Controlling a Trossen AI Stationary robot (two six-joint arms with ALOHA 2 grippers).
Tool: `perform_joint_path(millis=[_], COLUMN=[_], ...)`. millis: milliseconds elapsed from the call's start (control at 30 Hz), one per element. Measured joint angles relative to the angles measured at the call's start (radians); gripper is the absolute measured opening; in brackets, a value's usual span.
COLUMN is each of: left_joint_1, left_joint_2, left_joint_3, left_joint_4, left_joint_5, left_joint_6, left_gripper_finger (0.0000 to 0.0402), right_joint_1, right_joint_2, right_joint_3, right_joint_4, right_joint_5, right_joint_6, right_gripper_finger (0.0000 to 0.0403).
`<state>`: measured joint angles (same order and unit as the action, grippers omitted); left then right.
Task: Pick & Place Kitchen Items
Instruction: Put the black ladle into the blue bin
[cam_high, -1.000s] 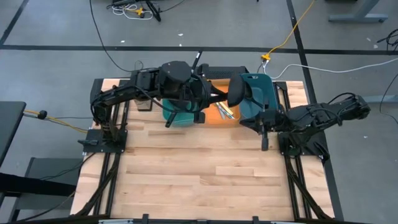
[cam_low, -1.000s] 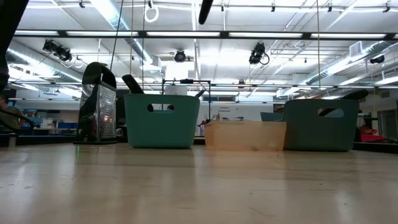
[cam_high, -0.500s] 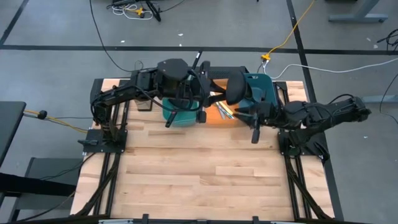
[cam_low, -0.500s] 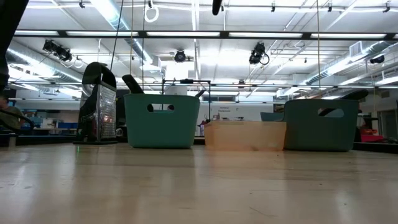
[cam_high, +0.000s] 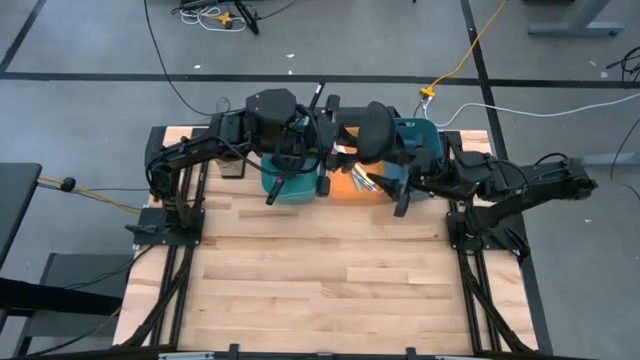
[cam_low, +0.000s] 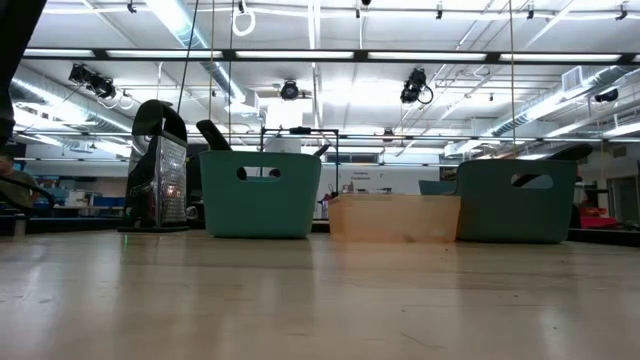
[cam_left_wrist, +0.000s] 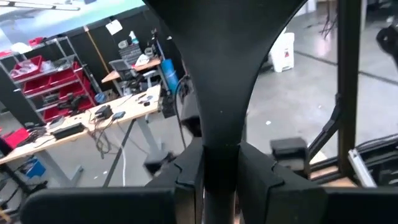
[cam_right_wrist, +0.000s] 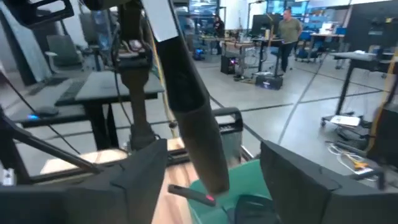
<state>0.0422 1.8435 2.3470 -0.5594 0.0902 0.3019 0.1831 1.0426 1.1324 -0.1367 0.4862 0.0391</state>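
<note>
My left gripper (cam_high: 302, 148) is raised over the orange bin and is shut on a black long-handled utensil (cam_left_wrist: 221, 74). My right gripper (cam_high: 400, 172) hangs open between the orange bin (cam_high: 352, 188) and the right teal bin (cam_high: 418, 150). The same black utensil (cam_high: 375, 135) slants through it. Its handle (cam_right_wrist: 196, 137) passes between the two wide-apart fingers (cam_right_wrist: 140, 180) with a gap on each side. Thin yellow and white sticks (cam_high: 362, 180) lie in the orange bin. Neither gripper shows in the low view. My left gripper pinches the utensil's narrow neck (cam_left_wrist: 221, 163), just below where it widens into the head, between its two fingers. The fingers come about level from the table's left and lie across the handle. The utensil stands upright, wide end up, lifted clear of the table.
Three bins stand in a row at the table's far edge: teal (cam_low: 260, 192), orange (cam_low: 393, 217), teal (cam_low: 515, 200). Black utensil handles (cam_high: 272, 193) stick out of the left bin. A box grater (cam_low: 160, 170) stands left of them. Bare wood (cam_high: 320, 280) fills the near half.
My right gripper has gone toward the table's left, from over the right teal bin toward the orange bin, and the black utensil's lower handle end has swung left with it. My left gripper with its utensil has risen a little.
</note>
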Motion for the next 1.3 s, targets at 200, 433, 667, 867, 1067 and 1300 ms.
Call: perform_joint_path(millis=[200, 433, 667, 867, 1067, 1300], left_joint_1=[0.000, 0.000, 0.000, 0.000, 0.000, 0.000], left_joint_2=[0.000, 0.000, 0.000, 0.000, 0.000, 0.000], left_joint_3=[0.000, 0.000, 0.000, 0.000, 0.000, 0.000], left_joint_4=[0.006, 0.006, 0.006, 0.006, 0.006, 0.006], left_joint_5=[0.010, 0.010, 0.010, 0.009, 0.008, 0.008], left_joint_6=[-0.011, -0.019, -0.026, -0.026, -0.025, -0.022], left_gripper_finger=[0.0068, 0.0068, 0.0068, 0.0068, 0.0068, 0.0068], right_joint_1=[-0.038, -0.059, -0.091, -0.116, -0.134, -0.134], right_joint_2=[0.046, 0.101, 0.149, 0.175, 0.176, 0.176], right_joint_3=[0.000, 0.000, 0.000, 0.000, 0.000, 0.000], right_joint_4=[0.089, 0.150, 0.226, 0.266, 0.267, 0.260], right_joint_5=[-0.132, -0.140, -0.230, -0.245, -0.278, -0.277], right_joint_6=[-0.004, -0.021, -0.023, -0.028, -0.028, -0.028], right_gripper_finger=[0.0301, 0.0324, 0.0327, 0.0327, 0.0327, 0.0322])
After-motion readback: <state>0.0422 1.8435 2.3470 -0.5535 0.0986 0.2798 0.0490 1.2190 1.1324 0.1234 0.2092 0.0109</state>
